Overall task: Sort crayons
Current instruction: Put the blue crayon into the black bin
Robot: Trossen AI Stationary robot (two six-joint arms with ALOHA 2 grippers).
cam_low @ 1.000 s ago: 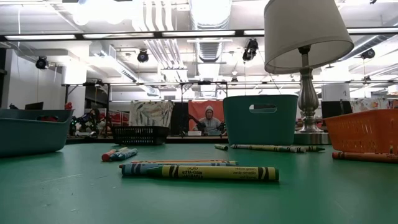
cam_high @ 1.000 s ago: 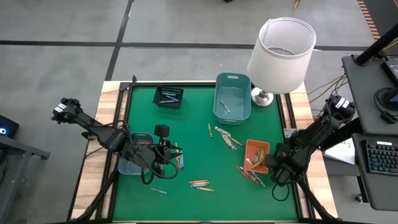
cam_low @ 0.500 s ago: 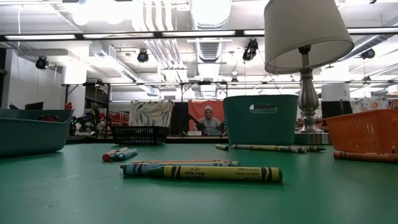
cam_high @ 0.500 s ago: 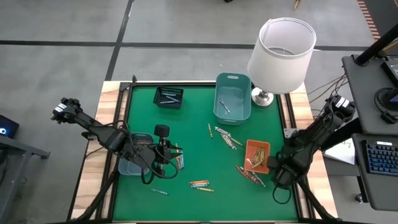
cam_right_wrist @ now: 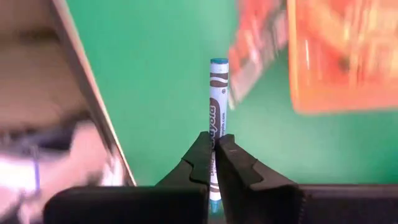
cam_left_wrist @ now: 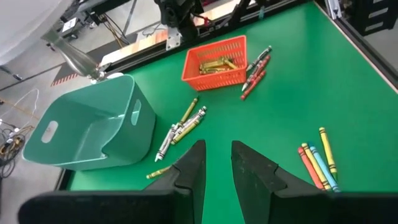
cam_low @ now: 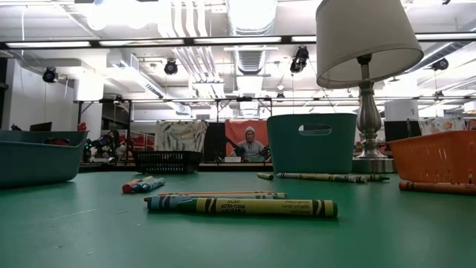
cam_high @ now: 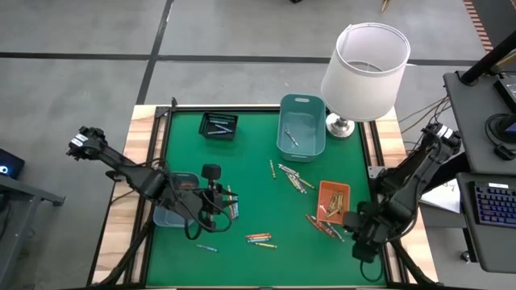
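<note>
My right gripper [cam_right_wrist: 215,149] is clamped on a blue crayon [cam_right_wrist: 217,93] near the table's right edge, just beside the orange basket [cam_high: 332,202]. My left gripper [cam_left_wrist: 216,163] hangs slightly parted, holding nothing, by the teal tray [cam_high: 171,211]. Other crayons [cam_high: 260,238] are scattered on the green mat [cam_high: 250,165] — a lamp [cam_high: 365,60] stands at the back corner. The basket's contents are blurred in the right wrist view
</note>
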